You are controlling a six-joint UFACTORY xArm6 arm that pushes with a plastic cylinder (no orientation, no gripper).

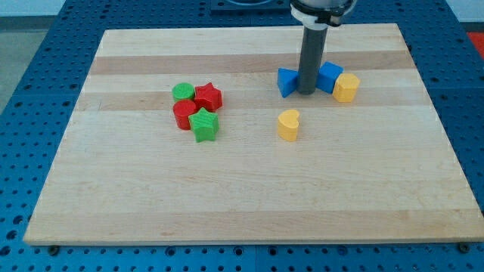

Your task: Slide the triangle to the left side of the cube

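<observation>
A blue triangle lies on the wooden board at the upper right. A blue cube lies just to its right. My tip stands between the two, touching or nearly touching both. The rod hides the gap between them.
A yellow hexagonal block touches the cube's right side. A yellow heart lies below the triangle. At the view's left centre, a green cylinder, a red star, a red block and a green star cluster together.
</observation>
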